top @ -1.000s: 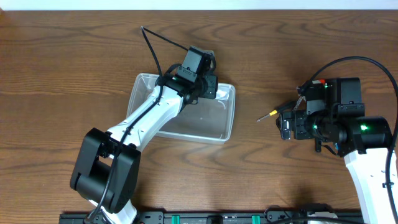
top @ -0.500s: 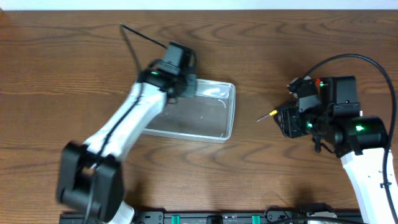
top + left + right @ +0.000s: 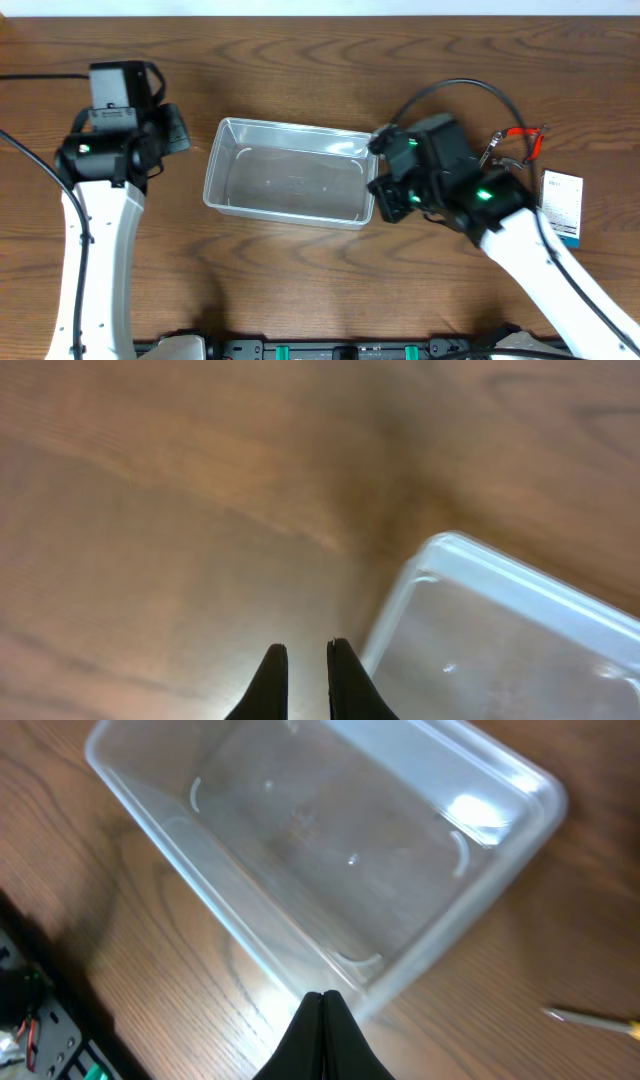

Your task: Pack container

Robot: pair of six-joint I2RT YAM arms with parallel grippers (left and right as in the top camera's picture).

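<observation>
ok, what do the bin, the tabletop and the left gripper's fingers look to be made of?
Bin: clear, glossy plastic; the wood grain shows through its floor and the rim catches glare.
Tabletop: dark brown wood or wood-look laminate, satin; grain is visible, but which one I cannot tell.
Left gripper fingers: matte black, likely plastic or rubber; no shine.

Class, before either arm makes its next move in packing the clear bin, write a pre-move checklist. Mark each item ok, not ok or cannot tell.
1. Clear rectangular plastic container upright, open side up: ok.
2. Container interior free for items: ok, empty.
3. Left pincer clear of the container: ok, shut, over the wooden table beside it.
4. Right pincer carrying an item: not ok, shut on nothing by the container's rim.
5. Red-handled pliers within the right arm's reach: cannot tell.
</observation>
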